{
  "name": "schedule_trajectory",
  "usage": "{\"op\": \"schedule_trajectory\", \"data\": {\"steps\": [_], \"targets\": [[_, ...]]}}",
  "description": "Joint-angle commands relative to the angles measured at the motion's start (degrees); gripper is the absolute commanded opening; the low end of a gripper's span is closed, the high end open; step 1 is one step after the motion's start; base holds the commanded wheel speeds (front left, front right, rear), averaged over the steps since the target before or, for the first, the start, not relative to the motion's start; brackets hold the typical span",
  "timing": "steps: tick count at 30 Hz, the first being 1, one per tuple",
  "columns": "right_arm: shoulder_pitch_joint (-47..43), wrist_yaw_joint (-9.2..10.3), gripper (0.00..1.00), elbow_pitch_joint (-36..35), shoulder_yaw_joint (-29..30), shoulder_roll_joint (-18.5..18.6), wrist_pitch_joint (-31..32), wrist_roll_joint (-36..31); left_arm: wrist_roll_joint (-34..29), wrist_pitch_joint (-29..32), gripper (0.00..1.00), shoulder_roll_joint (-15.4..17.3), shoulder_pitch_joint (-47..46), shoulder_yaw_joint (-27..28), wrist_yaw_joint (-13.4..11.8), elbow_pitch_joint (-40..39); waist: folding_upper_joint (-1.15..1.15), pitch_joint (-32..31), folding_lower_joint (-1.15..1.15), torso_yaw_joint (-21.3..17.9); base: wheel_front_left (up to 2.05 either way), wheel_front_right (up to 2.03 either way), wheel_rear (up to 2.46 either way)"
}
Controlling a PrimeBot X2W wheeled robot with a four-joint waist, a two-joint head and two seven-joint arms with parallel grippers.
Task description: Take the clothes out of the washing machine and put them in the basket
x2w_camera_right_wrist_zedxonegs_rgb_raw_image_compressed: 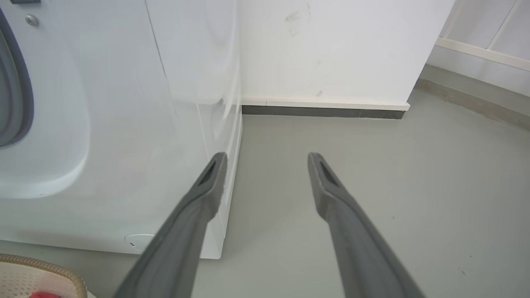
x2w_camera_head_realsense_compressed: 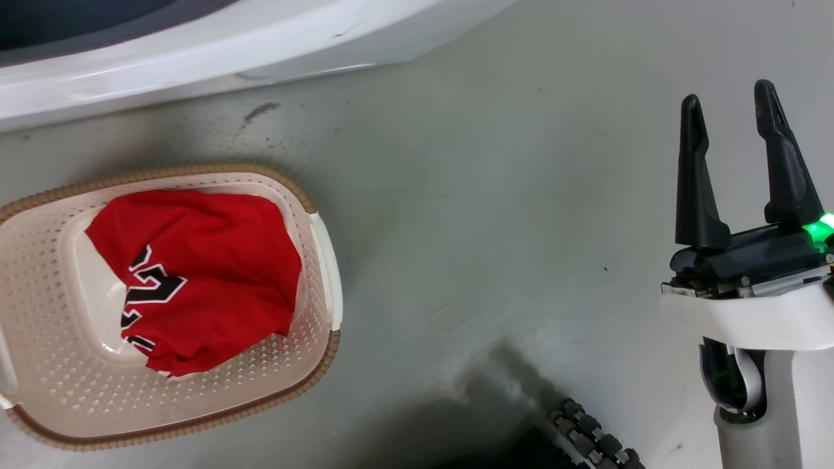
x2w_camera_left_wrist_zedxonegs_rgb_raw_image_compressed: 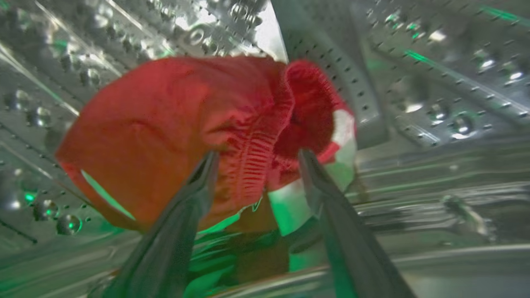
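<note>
Left tool [x2w_camera_left_wrist_zedxonegs_rgb_raw_image_compressed: 258,159] is open inside the washing machine drum [x2w_camera_left_wrist_zedxonegs_rgb_raw_image_compressed: 434,82], fingers spread either side of a bunched red garment [x2w_camera_left_wrist_zedxonegs_rgb_raw_image_compressed: 165,132] just ahead; contact unclear. It has a ribbed band and a white stripe at one edge. Right tool [x2w_camera_head_realsense_compressed: 728,94] is open and empty above the floor [x2w_camera_head_realsense_compressed: 488,195]. The basket [x2w_camera_head_realsense_compressed: 58,365] holds a crumpled lettered red garment [x2w_camera_head_realsense_compressed: 208,260].

Basket [x2w_camera_head_realsense_compressed: 65,397], eight o'clock in head view: cream, perforated, brown woven-look rim. Lettered garment [x2w_camera_head_realsense_compressed: 215,260]: bright red, black figures edged white. Striped garment [x2w_camera_left_wrist_zedxonegs_rgb_raw_image_compressed: 157,132]: red, white band at three o'clock. Drum [x2w_camera_left_wrist_zedxonegs_rgb_raw_image_compressed: 434,82]: silvery steel, perforated, green glints. Washing machine [x2w_camera_right_wrist_zedxonegs_rgb_raw_image_compressed: 124,145]: white; door seal [x2w_camera_right_wrist_zedxonegs_rgb_raw_image_compressed: 27,95] grey. Floor [x2w_camera_head_realsense_compressed: 521,195]: grey-green. Right gripper [x2w_camera_head_realsense_compressed: 727,91]: black fingers [x2w_camera_head_realsense_compressed: 694,195], green light [x2w_camera_head_realsense_compressed: 818,229].
</note>
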State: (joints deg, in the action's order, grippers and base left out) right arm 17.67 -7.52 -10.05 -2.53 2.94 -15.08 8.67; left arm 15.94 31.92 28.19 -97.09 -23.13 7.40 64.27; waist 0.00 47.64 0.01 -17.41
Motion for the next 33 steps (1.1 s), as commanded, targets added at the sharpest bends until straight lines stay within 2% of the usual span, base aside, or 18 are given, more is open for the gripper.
{"op": "schedule_trajectory", "data": {"steps": [1,5,17,18,19,27,33], "targets": [[0.24,0.05,1.0,-0.39,-0.28,-0.11,-0.14,0.57,0.26,1.14,1.0,0.52,-0.94,-0.84,-0.01,0.28,0.0,0.75,-0.01,-0.7,0.0,0.0,0.0],[0.47,0.05,1.0,-0.55,-0.62,-0.11,-0.14,1.04,0.19,3.07,1.0,1.79,-1.93,-3.35,0.0,0.86,0.0,1.8,-0.01,-1.33,0.0,0.0,0.0],[0.81,0.06,1.0,-0.61,-0.75,-0.11,-0.14,1.45,1.0,0.83,1.0,2.96,-2.54,-6.85,0.0,3.16,0.0,2.99,-0.01,-2.39,0.0,0.0,0.0],[0.82,0.06,1.0,-0.52,-0.73,-0.11,-0.14,1.45,0.69,0.16,0.46,3.26,-2.79,-7.35,0.0,3.03,0.0,3.01,-0.01,-2.39,0.0,0.0,0.0],[0.86,0.06,1.0,-0.44,-0.77,-0.11,-0.14,1.47,0.62,-0.47,0.0,3.39,-2.96,-7.67,0.0,3.02,0.0,3.02,-0.01,-2.4,0.0,0.0,0.0],[0.89,0.06,1.0,-0.15,-0.97,-0.11,-0.14,1.32,2.22,-3.6,0.0,3.09,-3.8,-9.36,0.01,3.84,0.0,2.36,-0.01,-2.34,0.0,0.0,0.0],[0.3,0.06,1.0,0.36,-0.48,-0.11,-0.14,0.63,3.18,-9.78,0.0,2.32,-1.47,-10.06,0.01,3.51,0.0,0.12,-0.01,-1.29,0.0,0.0,0.0]]}}
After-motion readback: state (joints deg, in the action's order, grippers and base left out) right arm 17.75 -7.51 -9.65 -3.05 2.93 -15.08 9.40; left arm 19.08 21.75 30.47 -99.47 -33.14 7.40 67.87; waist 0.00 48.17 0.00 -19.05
